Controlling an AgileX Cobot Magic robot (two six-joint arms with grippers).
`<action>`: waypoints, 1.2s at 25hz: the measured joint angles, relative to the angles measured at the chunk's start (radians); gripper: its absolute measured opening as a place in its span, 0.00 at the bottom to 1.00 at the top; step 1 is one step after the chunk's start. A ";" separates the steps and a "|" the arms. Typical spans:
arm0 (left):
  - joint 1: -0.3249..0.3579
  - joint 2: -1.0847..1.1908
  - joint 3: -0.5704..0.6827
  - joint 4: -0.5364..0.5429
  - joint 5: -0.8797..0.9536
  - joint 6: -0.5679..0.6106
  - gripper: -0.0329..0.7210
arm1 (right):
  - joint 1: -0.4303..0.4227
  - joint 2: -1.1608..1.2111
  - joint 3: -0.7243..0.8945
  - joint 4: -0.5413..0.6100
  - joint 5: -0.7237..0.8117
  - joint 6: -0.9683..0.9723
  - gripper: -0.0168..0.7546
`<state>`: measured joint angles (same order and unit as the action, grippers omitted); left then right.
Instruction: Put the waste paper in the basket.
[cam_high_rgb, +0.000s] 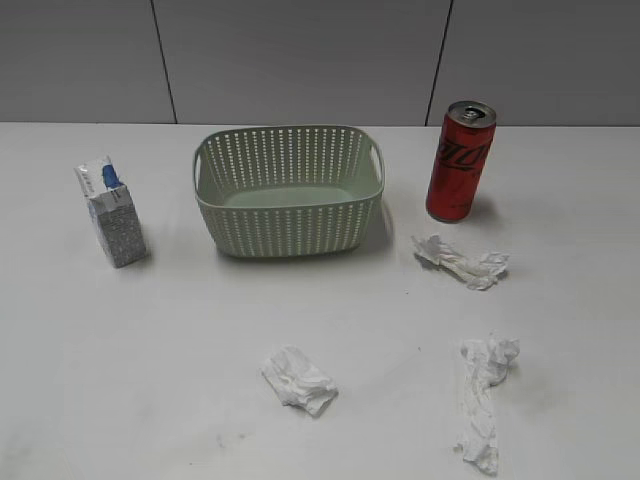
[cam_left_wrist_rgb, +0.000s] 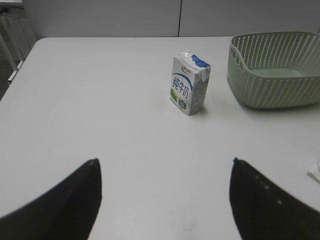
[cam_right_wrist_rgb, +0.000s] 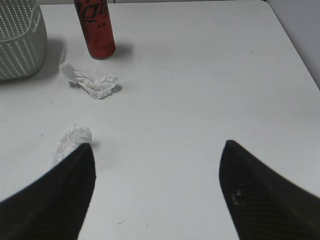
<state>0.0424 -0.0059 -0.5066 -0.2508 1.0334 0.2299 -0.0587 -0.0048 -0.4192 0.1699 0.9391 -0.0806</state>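
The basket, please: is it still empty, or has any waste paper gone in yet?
Empty. The basket shows a bare green floor, and all three paper wads lie on the table outside it.

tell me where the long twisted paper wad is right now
The long twisted wad lies on the table at the front right of the exterior view, right of the small wad and in front of the wad near the red can.

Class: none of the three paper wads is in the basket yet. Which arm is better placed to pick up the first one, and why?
Right. The open right gripper has the long twisted wad beside its finger and another wad ahead. The left gripper faces a milk carton.
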 joint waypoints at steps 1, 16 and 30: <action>0.000 0.000 0.000 0.000 0.000 0.001 0.83 | 0.000 0.000 0.000 0.000 0.000 0.000 0.78; 0.000 0.000 0.000 0.000 0.000 0.001 0.83 | 0.000 0.000 0.000 0.000 0.000 0.000 0.78; 0.000 0.000 0.000 0.005 0.000 0.001 0.83 | 0.000 0.143 0.000 0.000 0.000 -0.010 0.78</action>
<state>0.0424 -0.0059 -0.5066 -0.2462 1.0334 0.2309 -0.0587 0.1382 -0.4192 0.1699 0.9389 -0.0902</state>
